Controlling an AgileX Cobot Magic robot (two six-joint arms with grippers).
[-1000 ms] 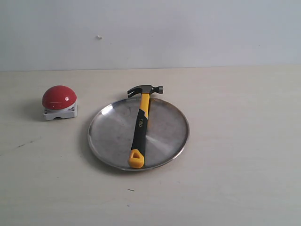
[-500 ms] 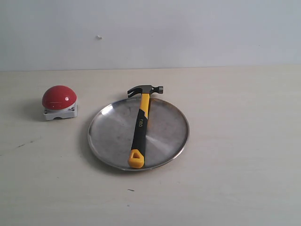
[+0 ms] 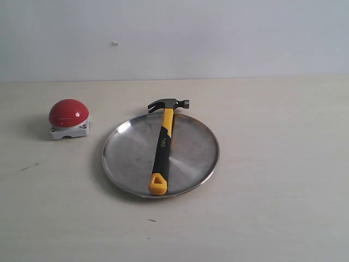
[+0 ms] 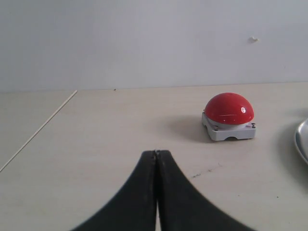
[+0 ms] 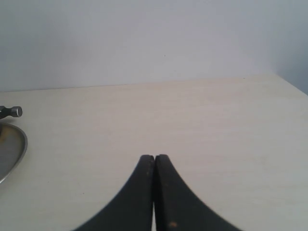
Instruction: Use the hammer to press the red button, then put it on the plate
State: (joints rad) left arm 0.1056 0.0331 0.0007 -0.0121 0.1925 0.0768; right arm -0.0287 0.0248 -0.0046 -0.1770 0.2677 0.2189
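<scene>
Hammer [image 3: 163, 146] lies across plate [image 3: 193, 150]; likely head-heavy, rigid. Best grip: black mid-handle. Left gripper [image 4: 156, 155] and right gripper [image 5: 154, 159]: jaws closed, empty.

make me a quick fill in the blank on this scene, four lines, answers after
1. The hammer lies on the plate, and the free end of its handle is coloured ____.
2. The dome of the button is ____.
3. In the exterior view the button stands to the ____ of the plate.
4. The jaws of the left gripper and the right gripper are both ____.
Missing words: yellow; red; left; shut.
</scene>
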